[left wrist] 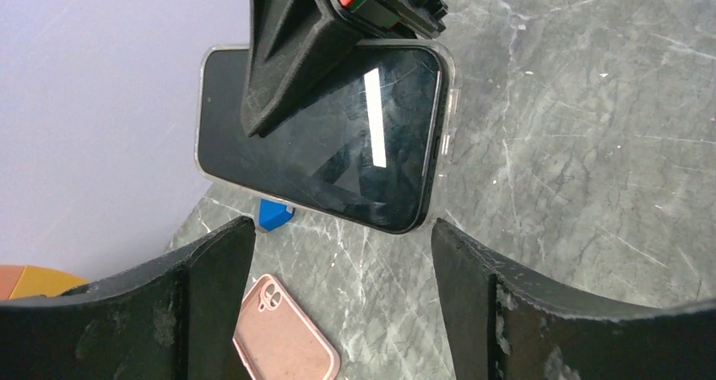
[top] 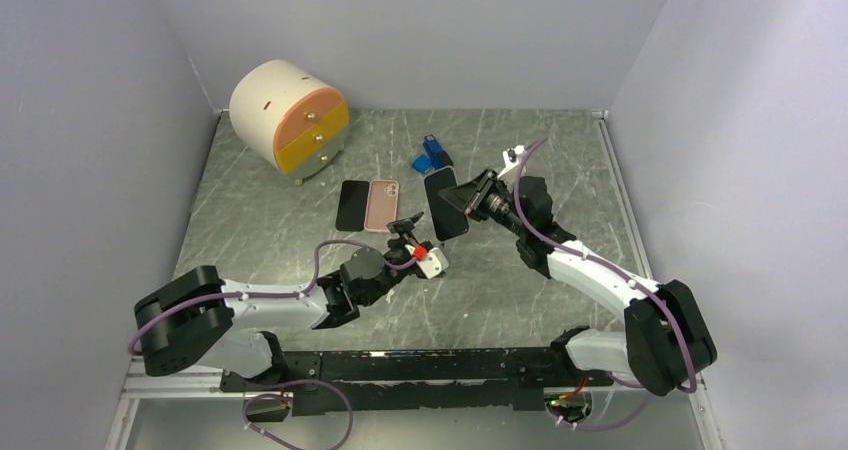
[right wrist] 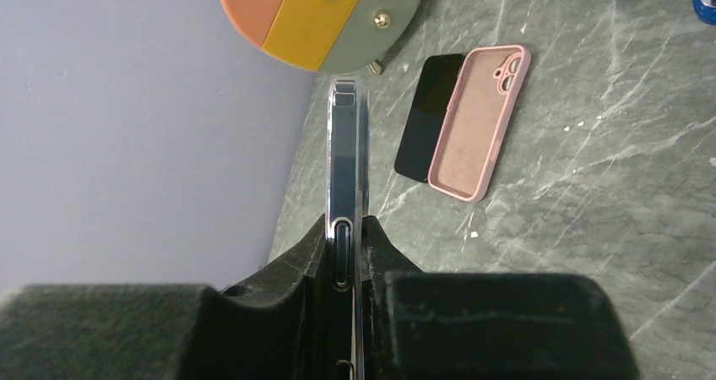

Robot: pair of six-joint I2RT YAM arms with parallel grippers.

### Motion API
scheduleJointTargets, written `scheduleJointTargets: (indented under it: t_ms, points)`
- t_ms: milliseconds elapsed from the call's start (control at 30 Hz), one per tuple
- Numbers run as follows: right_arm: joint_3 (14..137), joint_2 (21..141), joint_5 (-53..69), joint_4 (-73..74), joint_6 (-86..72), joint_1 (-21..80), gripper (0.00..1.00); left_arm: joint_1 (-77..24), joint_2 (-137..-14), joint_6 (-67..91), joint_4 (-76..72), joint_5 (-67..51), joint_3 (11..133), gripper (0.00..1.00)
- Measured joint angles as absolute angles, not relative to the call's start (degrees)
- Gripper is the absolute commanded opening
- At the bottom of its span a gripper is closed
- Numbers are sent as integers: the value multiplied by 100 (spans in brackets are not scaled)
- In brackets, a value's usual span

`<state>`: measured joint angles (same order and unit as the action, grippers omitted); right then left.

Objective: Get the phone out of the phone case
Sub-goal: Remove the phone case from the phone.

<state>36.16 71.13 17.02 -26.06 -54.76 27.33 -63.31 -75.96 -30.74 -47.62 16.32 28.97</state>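
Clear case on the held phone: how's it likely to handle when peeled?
Probably flexible: the clear case is a thin rim hugging the phone. Likely slippery, since it looks glossy. The right gripper pinches only its faces, so it may pivot.

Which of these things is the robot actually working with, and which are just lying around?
In use: phone, clear case around it, right gripper clamping both, left gripper open nearby.
Lying about: pink case, black phone, round drawer box, blue items.

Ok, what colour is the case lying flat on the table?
The case is pink, with a rim of the same shade. It shows best in the right wrist view.
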Motion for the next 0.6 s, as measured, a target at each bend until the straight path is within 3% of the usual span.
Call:
scheduleJointTargets:
  t_ms: [233, 600]
  points:
    - [3590, 7085, 1664, -2628, -5516, 2724, 0, -6405, -7985, -3242, -5240, 1723, 2897, 65]
    - [3546, 7004, 1542, -2700, -5531, 2705, 0, -6525, -8058, -3538, -5317, 1900, 2950, 61]
